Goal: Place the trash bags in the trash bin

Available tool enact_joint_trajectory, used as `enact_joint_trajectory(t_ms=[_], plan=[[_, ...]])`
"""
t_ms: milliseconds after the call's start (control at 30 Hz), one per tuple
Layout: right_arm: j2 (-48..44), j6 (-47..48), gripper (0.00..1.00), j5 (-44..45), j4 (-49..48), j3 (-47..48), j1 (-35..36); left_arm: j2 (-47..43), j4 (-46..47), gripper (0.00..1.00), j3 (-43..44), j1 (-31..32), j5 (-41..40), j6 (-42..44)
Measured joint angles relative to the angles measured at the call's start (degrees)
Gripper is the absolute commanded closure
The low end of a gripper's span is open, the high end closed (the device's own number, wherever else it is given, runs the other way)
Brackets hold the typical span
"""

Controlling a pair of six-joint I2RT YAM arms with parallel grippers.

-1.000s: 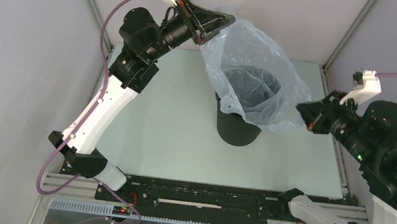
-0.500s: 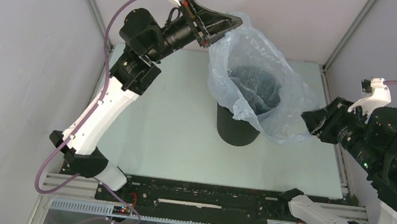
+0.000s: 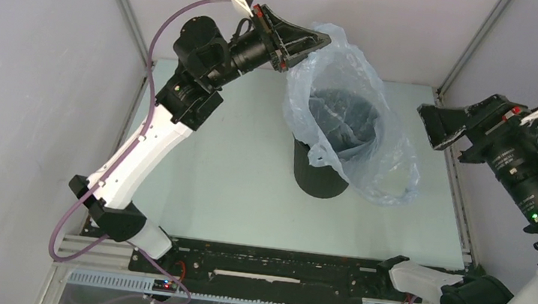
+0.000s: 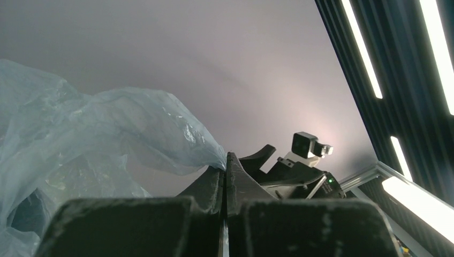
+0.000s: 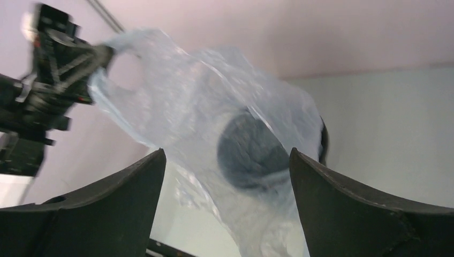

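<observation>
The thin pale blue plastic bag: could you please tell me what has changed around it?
The right gripper opened, let go of the right edge of the thin pale blue plastic bag and drew back rightward; that side sagged beside the small round black plastic bin. The left gripper stays shut on the bag's far edge; the bin has not moved.

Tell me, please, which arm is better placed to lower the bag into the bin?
Left, probably: the left gripper is shut on the bag above the bin, while the right gripper stands open, apart from the bag.
</observation>
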State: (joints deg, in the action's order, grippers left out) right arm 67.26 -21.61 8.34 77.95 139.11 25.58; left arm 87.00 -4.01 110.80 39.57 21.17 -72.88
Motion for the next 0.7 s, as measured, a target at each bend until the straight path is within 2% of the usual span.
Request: enact_joint_trajectory(t_ms=[67, 133, 333, 400, 533, 700], plan=[[0.5, 0.7, 0.22, -2.5, -4.6, 0.1, 0.0, 0.0, 0.0, 1.00, 0.0, 0.0, 0.0, 0.0], [0.4, 1.0, 0.28, -4.9, -9.7, -4.1, 0.9, 0.0, 0.0, 1.00, 0.0, 0.0, 0.0, 0.0], [4.0, 4.9, 0.30, -3.2, -24.7, -23.3, 13.7, 0.1, -0.6, 1.00, 0.5, -0.2, 0.0, -0.2], [7.1, 5.7, 0.31, -2.2, -28.7, -27.6, 15.6, 0.3, -0.8, 1.00, 1.5, -0.2, 0.0, -0.6], [11.8, 4.9, 0.37, -0.3, -33.1, -35.9, 14.3, 1.3, -0.5, 1.00, 4.7, -0.2, 0.6, -2.8], [9.1, 3.6, 0.41, 2.7, -35.9, -42.3, 11.6, 1.9, 1.4, 1.00, 8.9, 0.3, 2.1, -6.2]])
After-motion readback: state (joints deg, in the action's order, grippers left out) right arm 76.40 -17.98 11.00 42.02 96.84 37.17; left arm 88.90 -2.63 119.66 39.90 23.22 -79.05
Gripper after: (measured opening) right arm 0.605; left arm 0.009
